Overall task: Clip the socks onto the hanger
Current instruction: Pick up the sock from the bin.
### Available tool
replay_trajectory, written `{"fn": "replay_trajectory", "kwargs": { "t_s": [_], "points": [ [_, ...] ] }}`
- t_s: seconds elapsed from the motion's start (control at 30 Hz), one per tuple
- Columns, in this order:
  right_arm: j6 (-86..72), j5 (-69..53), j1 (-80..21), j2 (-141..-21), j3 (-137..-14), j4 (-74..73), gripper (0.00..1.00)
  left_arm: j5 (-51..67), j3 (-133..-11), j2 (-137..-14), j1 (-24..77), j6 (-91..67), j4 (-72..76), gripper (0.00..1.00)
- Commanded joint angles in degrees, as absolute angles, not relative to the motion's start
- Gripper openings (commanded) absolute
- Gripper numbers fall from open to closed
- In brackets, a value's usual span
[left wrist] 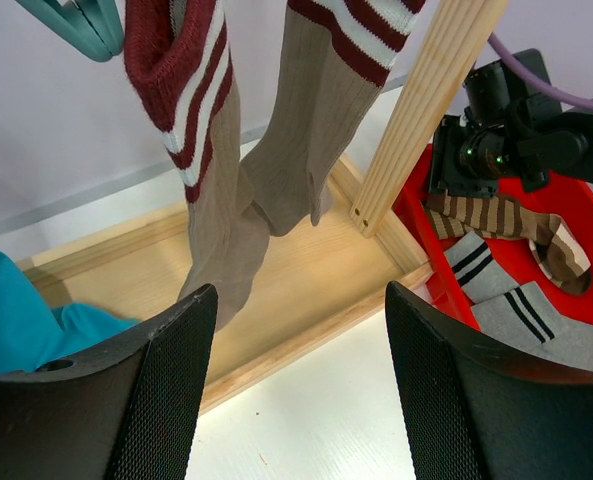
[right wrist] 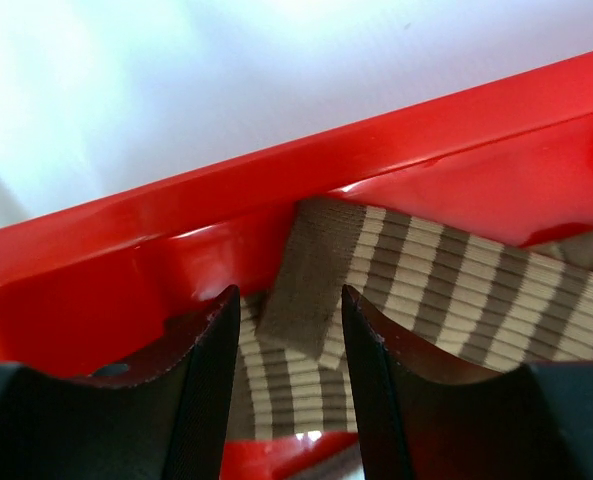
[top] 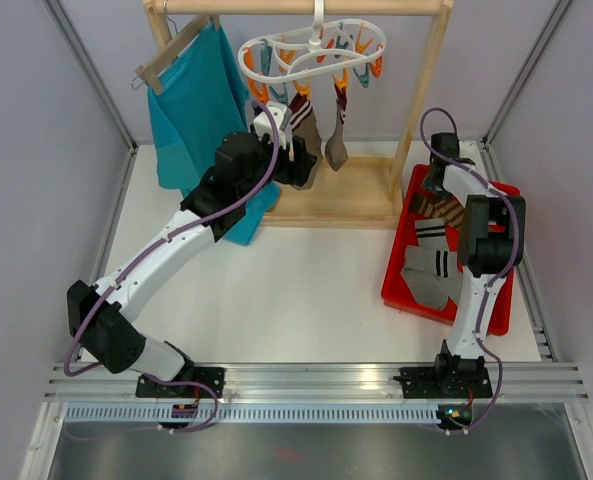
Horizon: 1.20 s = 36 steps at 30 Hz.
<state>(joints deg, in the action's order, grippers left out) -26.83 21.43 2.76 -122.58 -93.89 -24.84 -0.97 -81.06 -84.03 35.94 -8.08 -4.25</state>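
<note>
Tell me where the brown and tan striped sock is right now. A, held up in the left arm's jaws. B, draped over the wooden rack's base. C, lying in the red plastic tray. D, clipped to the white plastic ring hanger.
C: the brown and tan striped sock lies inside the red plastic tray against its wall, with the jaws of the right gripper standing apart around a fold of it.

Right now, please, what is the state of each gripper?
Left gripper: open, holding nothing.
Right gripper: open, jaws either side of the striped sock in the red tray.
</note>
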Motion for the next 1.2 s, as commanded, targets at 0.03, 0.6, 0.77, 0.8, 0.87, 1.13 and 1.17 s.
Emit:
{"fn": "replay_trajectory", "kwargs": {
  "t_s": [0.03,0.6,0.77,0.8,0.87,1.13,1.17],
  "points": [
    [-27.1,23.2,2.6,-125.0,-96.7,-24.1,0.51,-0.3,-82.8,-83.2,35.6,-8.8,-3.8,0.73],
    [-26.9,25.1,2.5,-125.2,-94.8,-21.6,0.0,-0.3,-83.1,-84.1,35.6,-8.6,-3.7,0.73],
    [-27.3,25.0,2.6,-121.6,-94.6,-22.4,0.0,2.0,-83.1,-84.2,35.6,-8.9,-2.5,0.73],
    [-27.3,25.0,2.5,-120.9,-94.5,-22.5,0.0,2.6,-83.0,-84.1,35.6,-8.9,-2.0,0.73],
    [-27.6,24.5,2.6,-118.2,-94.4,-23.4,0.0,4.7,-82.4,-83.9,35.7,-9.0,-0.5,0.73],
    [-27.6,23.5,2.6,-107.9,-94.5,-27.7,0.0,12.8,-79.2,-83.3,36.7,-13.6,9.0,0.71],
    [-27.4,23.0,2.6,-107.1,-94.7,-28.1,0.0,13.0,-79.1,-83.5,37.1,-13.8,9.8,0.71]
  ]
}}
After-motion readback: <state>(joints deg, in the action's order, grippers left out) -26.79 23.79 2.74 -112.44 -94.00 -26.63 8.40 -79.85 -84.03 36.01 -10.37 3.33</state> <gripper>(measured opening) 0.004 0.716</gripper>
